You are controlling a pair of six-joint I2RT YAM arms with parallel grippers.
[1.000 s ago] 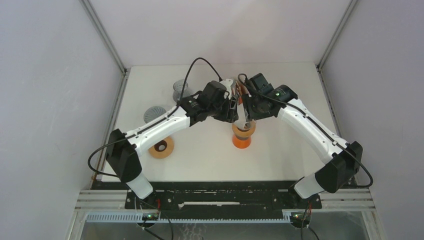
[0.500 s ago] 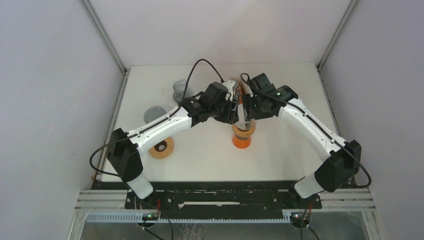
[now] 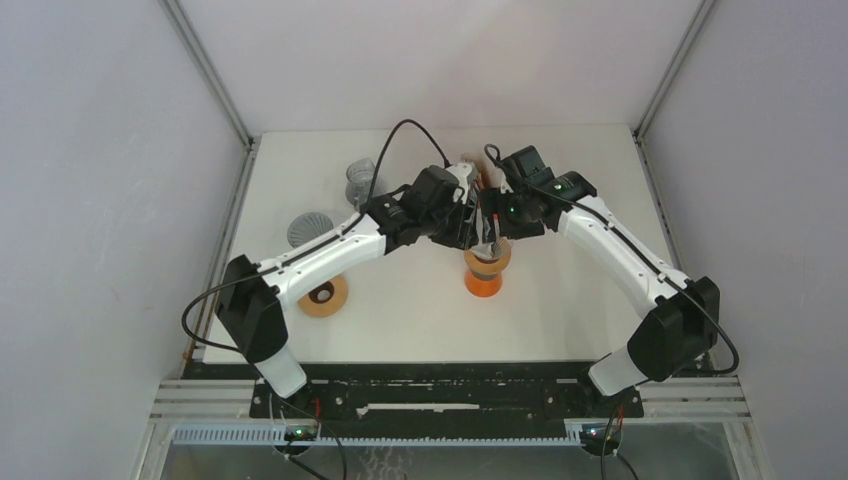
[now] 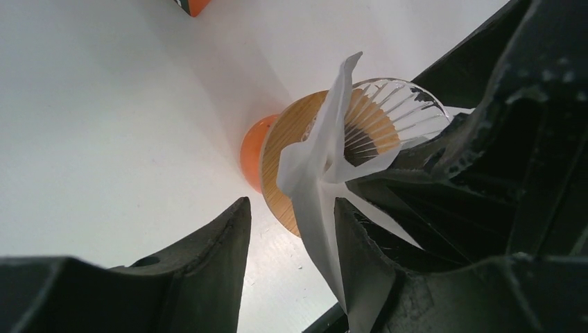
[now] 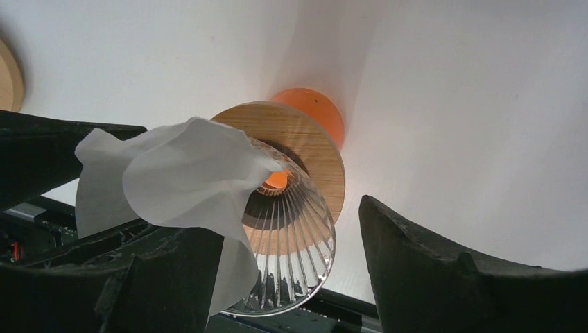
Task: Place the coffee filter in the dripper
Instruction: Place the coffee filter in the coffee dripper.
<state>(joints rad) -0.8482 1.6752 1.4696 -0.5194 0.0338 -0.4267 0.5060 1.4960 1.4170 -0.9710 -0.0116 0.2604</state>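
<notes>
The dripper (image 3: 486, 262) is a clear ribbed glass cone in a wooden ring on an orange base at the table's middle. It also shows in the left wrist view (image 4: 388, 114) and the right wrist view (image 5: 298, 229). The white paper coffee filter (image 5: 173, 177) is crumpled, partly over the cone's rim and partly outside it. In the left wrist view the filter (image 4: 319, 173) lies against the inner face of one finger. My left gripper (image 4: 291, 205) is open. My right gripper (image 5: 281, 218) is open, with the cone's rim between its fingers and the filter draped on its left finger. Both grippers (image 3: 470, 222) (image 3: 494, 224) meet just above the dripper.
A second wooden ring lies flat at the near left. A spare ribbed glass cone (image 3: 308, 227) and a clear glass cup (image 3: 360, 180) stand at the far left. An orange and white object (image 3: 470, 172) sits behind the grippers.
Both grippers have stayed almost in place a little above the dripper. The dripper has not moved.
</notes>
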